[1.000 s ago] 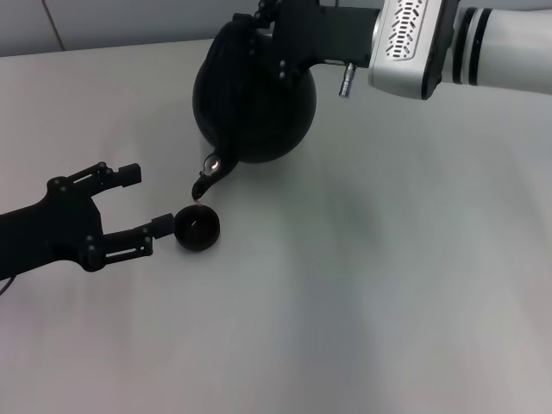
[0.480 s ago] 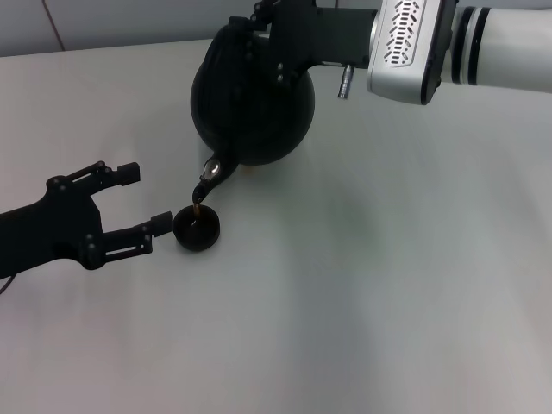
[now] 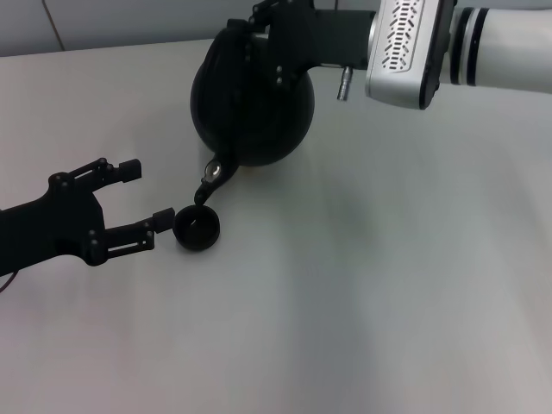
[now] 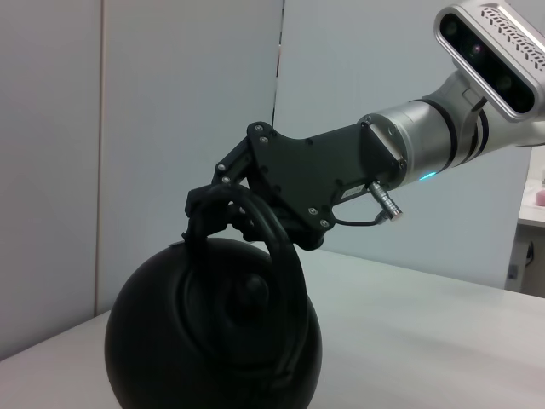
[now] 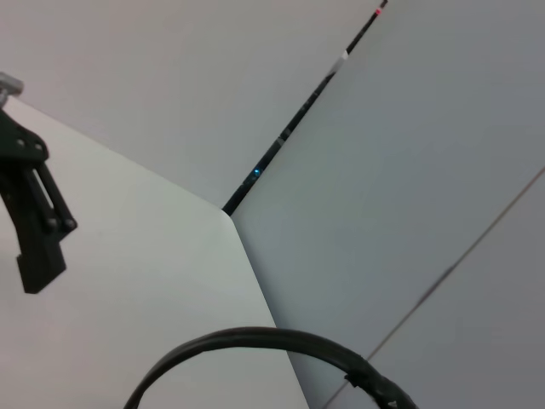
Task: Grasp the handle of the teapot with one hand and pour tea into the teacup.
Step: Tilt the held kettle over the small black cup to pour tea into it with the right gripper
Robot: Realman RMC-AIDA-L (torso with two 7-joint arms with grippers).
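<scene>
Head view: right gripper (image 3: 259, 26) is clamped on the handle (image 3: 235, 28) of the teapot (image 3: 252, 108), holding the pot up off the table (image 3: 388, 285) at the far centre. The pot is tipped forward and toward the robot's left, with its spout (image 3: 210, 178) pointing down. The spout tip sits directly above the far rim of the teacup (image 3: 197, 228), close to it; I can't tell whether any tea is running between the two, dark on dark. The teacup stands upright on the table, near and left of the teapot.

Left gripper (image 3: 142, 200) is well above the table on the left, fingers spread apart and gripping nothing. Its nearer fingertip (image 3: 164, 220) lines up with the left side of the teacup in the picture, but is well above it. The farther fingertip (image 3: 129, 170) is well clear of both cup and pot.

Left wrist view: teapot (image 4: 213, 332) fills the lower part of the picture, lid knob (image 4: 247, 296) facing the camera, handle (image 4: 285, 256) arching over the top. Right gripper (image 4: 223, 198) is closed around the top of the hoop, and the silver arm (image 4: 434, 141) runs off behind it.

Right wrist view: only a curved slice of the handle (image 5: 255, 341) shows against the table edge and wall, plus the left gripper's finger (image 5: 38, 230) farther off.
</scene>
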